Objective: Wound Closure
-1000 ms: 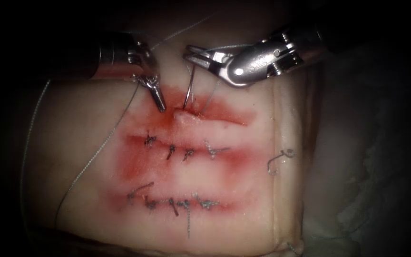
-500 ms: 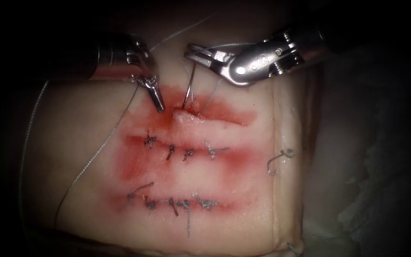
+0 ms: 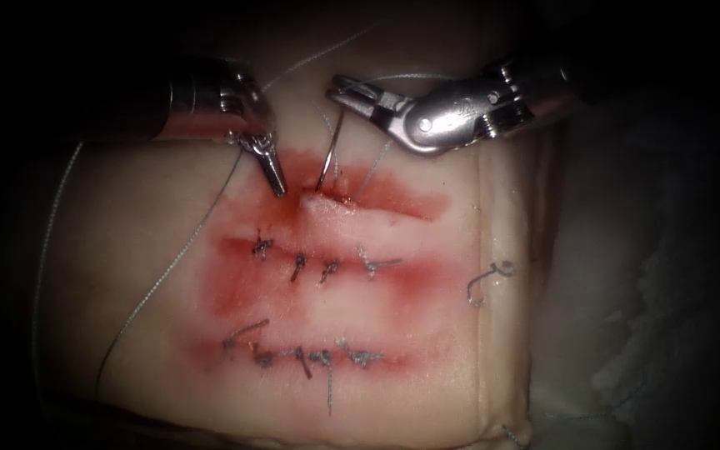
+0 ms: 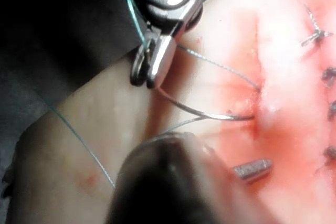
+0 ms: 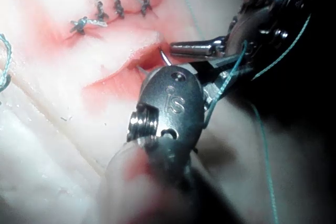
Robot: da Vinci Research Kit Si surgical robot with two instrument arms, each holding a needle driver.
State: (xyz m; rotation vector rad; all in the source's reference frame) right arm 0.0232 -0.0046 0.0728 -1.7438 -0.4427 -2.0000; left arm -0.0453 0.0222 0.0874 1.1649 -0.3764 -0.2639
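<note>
The right tool's fingers pinch the needle near its blunt end, close to where the thread joins. The needle hangs down from them in a steep curve and its point sits in the tissue at the top cut, just right of the cut's left end. Held that far back, most of the curve is free to sweep through the tissue, and the wrist lies almost level above the far edge of the tissue, so the arc stands upright over the cut.

The left tool's fingers look pressed together and grasp nothing that I can make out. Their tip rests on or just above the tissue beside the cut's left end, near the needle's entry. In my judgement this placement steadies the lip against the needle's push. In the left wrist view the needle runs from the right tool into the red-stained edge.

The thread trails from the needle's end across the tissue toward its near left corner, slack, looping over the right tool and passing by the left.

Two lower cuts, nearer the front edge of the tissue, carry knotted stitches. Red fluid stains the tissue around all three.
</note>
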